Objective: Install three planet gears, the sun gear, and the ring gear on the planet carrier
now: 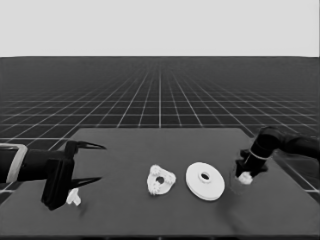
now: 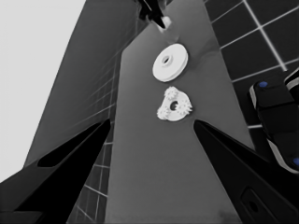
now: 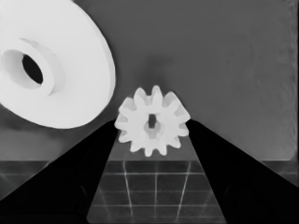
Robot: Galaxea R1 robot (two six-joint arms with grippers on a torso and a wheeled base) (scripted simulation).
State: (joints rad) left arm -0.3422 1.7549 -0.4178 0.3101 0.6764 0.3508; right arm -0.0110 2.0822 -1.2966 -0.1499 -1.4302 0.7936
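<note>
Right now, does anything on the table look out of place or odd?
Nothing stands out. Three gears sit on the smaller round part, the larger round part lies flat beside it, and the right pincer grips the fourth gear. The left pincer waits at the left end.

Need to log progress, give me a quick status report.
Right end effector shut on gear beside larger round part. Left end effector parked open. Smaller round part carries three gears.

No readable text, label, brand, number or sign was found in any view.
</note>
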